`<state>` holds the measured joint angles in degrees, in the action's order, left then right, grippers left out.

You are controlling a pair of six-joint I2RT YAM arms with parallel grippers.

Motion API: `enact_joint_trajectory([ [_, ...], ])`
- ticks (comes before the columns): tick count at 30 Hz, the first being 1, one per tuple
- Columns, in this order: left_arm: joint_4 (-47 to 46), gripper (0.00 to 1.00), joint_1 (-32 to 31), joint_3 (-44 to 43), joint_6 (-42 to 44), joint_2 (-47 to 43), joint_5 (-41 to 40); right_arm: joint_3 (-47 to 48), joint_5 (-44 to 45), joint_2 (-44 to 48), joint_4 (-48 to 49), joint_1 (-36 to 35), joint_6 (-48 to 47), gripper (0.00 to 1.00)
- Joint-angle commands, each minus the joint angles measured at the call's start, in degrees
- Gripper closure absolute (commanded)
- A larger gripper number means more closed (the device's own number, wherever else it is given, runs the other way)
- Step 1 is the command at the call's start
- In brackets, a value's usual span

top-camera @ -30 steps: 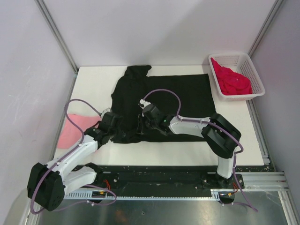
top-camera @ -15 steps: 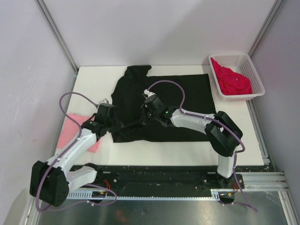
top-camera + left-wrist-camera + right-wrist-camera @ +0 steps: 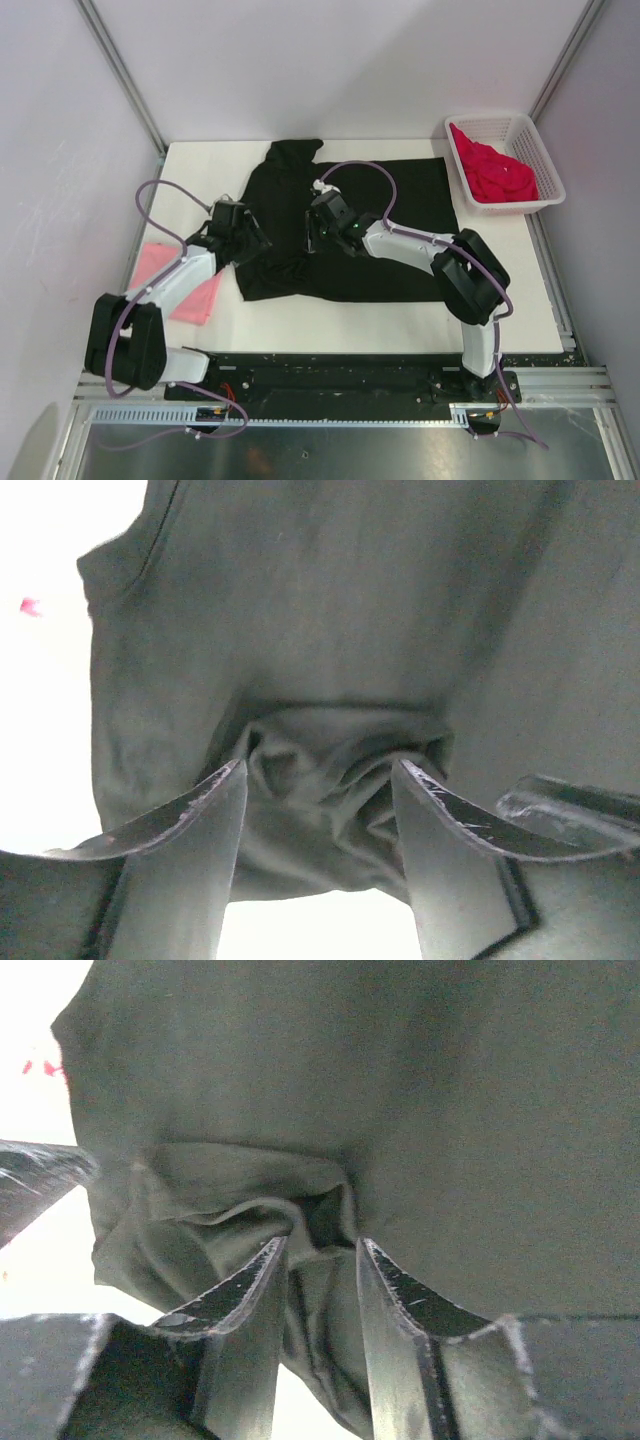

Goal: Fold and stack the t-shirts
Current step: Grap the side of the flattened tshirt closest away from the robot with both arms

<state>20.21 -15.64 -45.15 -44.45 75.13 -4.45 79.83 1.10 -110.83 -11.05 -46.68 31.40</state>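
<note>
One black tee, one pink tee, one red tee; left gripper and right gripper both spread apart

**No legible text in any view**

No writing, label, brand mark, number or sign can be read. The black t-shirt is seen as plain dark cloth from above and in both wrist views. Nothing legible can be made out on the pink t-shirt, the crimson-red t-shirt or the white lattice basket. Any marking on the arms is too small to be resolved.
</note>
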Motion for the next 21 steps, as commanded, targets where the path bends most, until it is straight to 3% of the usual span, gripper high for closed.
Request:
enact_joint_trajectory([
  [1, -6.18, 0.33, 1.80, -5.31, 3.30, 4.16, 3.25, 2.93, 3.55, -0.59, -3.80, 1.66, -1.78, 0.60],
  [15, -2.33, 0.49, 0.31, -1.65, 7.78, 4.45, 3.76, 3.50, 4.00, -2.76, -2.44, -2.64, -6.25, 0.57],
  [21, 0.19, 0.49, -3.67, -2.88, 9.49, 5.89, 0.60, 6.25, 4.08, -5.08, -3.90, -3.58, -6.78, 0.57],
])
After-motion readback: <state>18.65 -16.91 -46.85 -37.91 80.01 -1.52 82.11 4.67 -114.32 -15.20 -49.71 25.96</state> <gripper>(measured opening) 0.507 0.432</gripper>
